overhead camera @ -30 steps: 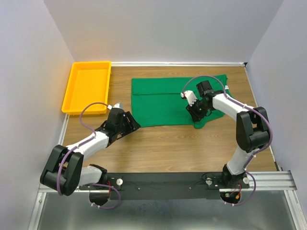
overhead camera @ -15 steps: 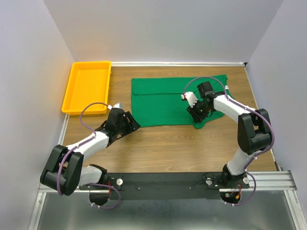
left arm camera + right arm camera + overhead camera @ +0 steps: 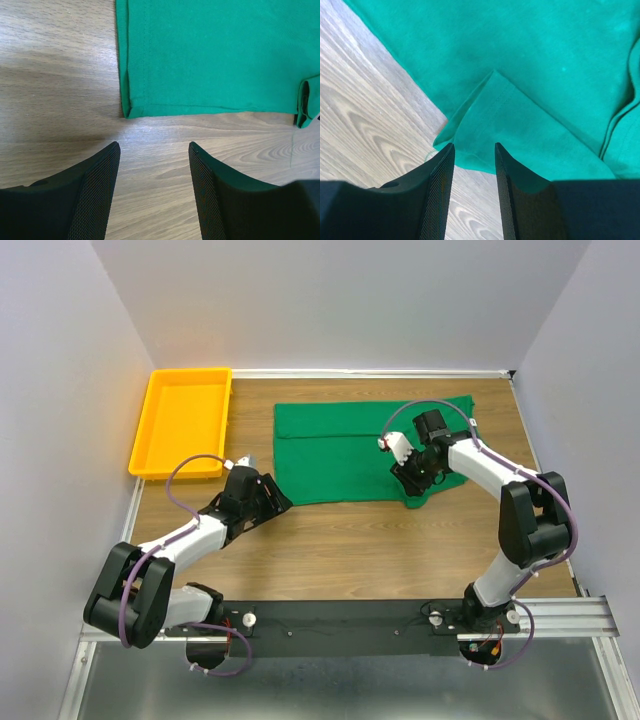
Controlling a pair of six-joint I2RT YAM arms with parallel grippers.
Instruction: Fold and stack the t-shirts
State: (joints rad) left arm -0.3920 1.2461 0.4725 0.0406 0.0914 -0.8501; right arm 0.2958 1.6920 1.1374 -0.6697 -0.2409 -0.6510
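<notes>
Right wrist view: the right end effector [image 3: 474, 149], its black mesh-faced fingers a narrow gap apart and clamped on nothing, hangs over a folded sleeve corner of the plain green short-sleeved cotton t-shirt [image 3: 545, 75], where the cloth meets the light wooden desk [image 3: 365, 100]. In the left wrist view, the left end effector [image 3: 154, 146] stands wider apart and empty above bare wood, just short of the shirt's near left corner. From the top external camera, the shirt lies flat as a long band across the far middle of the desk, one sleeve poking toward the near edge on the right. A rectangular yellow plastic tray [image 3: 190, 373] sits at the far left corner, apart from the shirt.
</notes>
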